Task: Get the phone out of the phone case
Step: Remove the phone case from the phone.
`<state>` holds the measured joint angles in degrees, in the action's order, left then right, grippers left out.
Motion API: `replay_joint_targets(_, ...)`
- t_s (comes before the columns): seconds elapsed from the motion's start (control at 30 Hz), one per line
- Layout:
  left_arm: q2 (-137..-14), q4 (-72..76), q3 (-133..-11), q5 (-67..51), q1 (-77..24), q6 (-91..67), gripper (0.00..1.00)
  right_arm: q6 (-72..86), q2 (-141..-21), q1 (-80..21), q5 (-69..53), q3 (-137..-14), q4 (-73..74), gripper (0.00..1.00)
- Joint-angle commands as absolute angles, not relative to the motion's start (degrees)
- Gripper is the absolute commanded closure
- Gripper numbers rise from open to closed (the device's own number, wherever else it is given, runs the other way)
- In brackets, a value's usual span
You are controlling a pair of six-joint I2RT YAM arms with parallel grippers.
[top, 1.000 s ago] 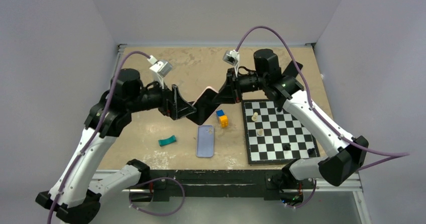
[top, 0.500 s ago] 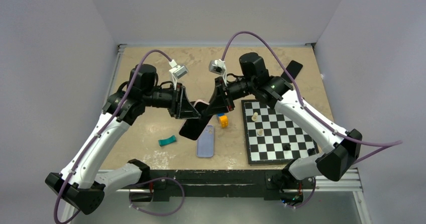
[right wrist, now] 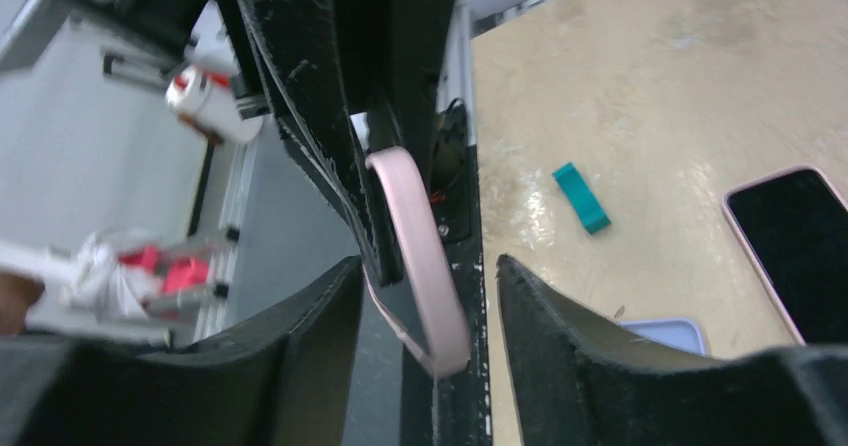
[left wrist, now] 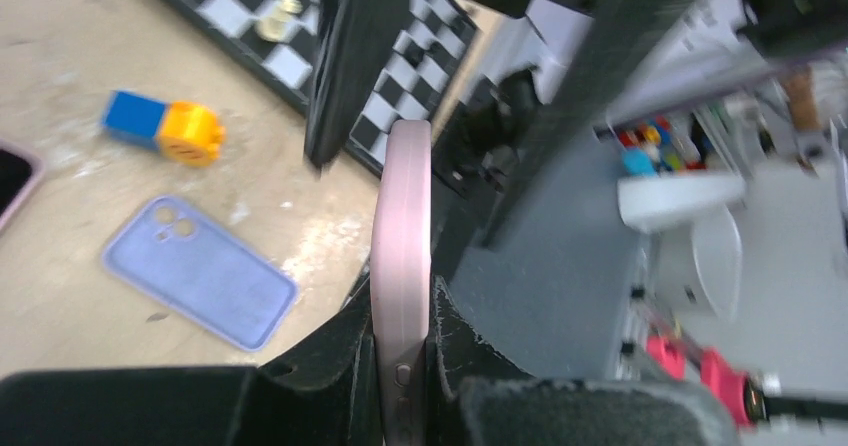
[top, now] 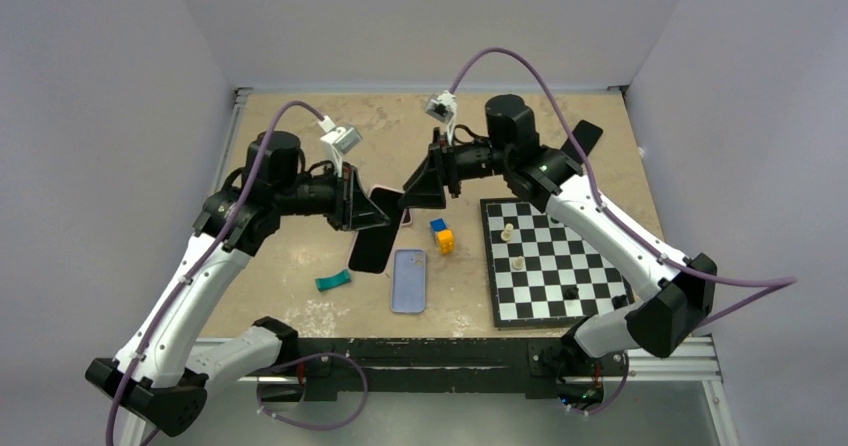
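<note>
left wrist view alone is showing the left gripper (left wrist: 402,311) clamping the phone case (left wrist: 402,216) edge-on, long axis pointing outward; right gripper (right wrist: 425,266) is gaping, empty.

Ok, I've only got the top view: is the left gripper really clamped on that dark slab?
Observer: Yes. In the left wrist view the left gripper is shut on the slab, whose edge is pink.
Operator: And the other arm?
Observer: Open. Its wrist view shows the right gripper spread wider than that pink edge.
Operator: Anything else?
Observer: A second phone lies flat on the table, dark screen up, pink rim.
</note>
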<state>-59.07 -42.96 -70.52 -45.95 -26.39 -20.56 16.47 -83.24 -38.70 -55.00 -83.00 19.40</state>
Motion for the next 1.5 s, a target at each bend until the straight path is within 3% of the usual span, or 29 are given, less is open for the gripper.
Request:
replay_joint_targets(0.0,-52.9,-41.3,-72.7,-26.7,-22.8,-31.6,1.0,36.5,-75.5,-34.0,-40.8,-69.4,-1.3,0.27)
replay_joint_targets(0.07,-50.7,-38.5,-72.1,-23.5,-22.4,-36.2,1.0,40.8,-73.2,-34.5,-40.4,-63.6,-9.6,0.23)
replay_joint_targets(0.27,-51.1,-28.5,-73.0,-27.2,-21.8,-47.0,1.0,42.6,-71.8,-39.6,-45.7,-58.7,-17.5,0.24)
replay_joint_targets(0.47,-53.7,-10.4,-68.1,-37.2,-20.7,-60.2,1.0,48.8,-68.8,-42.0,-47.7,-54.5,-27.7,0.36)
replay_joint_targets(0.73,-54.8,-3.7,-66.1,-38.5,-20.7,-64.8,1.0,53.2,-68.0,-42.2,-51.4,-51.0,-37.5,0.67)
replay_joint_targets(1.0,-55.7,-1.0,-65.0,-39.8,-20.7,-67.5,1.0,51.9,-68.1,-42.2,-54.7,-49.4,-42.9,0.67)
replay_joint_targets(1.13,-56.4,2.6,-64.7,-42.1,-20.7,-69.0,1.0,51.4,-69.8,-42.1,-56.3,-50.2,-45.0,0.86)
replay_joint_targets(1.17,-56.6,3.6,-64.6,-43.1,-20.7,-69.4,1.0,51.0,-70.1,-42.0,-56.4,-50.9,-44.7,0.86)
replay_joint_targets(1.3,-56.3,4.1,-64.4,-44.2,-20.7,-69.3,1.0,50.9,-71.3,-42.0,-57.0,-52.7,-45.0,0.71)
replay_joint_targets(1.37,-56.2,4.3,-64.4,-44.7,-20.7,-69.2,1.0,50.8,-71.6,-42.0,-57.1,-53.2,-44.6,0.71)
replay_joint_targets(1.47,-56.6,5.6,-64.5,-46.2,-20.7,-69.9,1.0,50.7,-72.5,-42.0,-58.2,-53.6,-45.0,0.79)
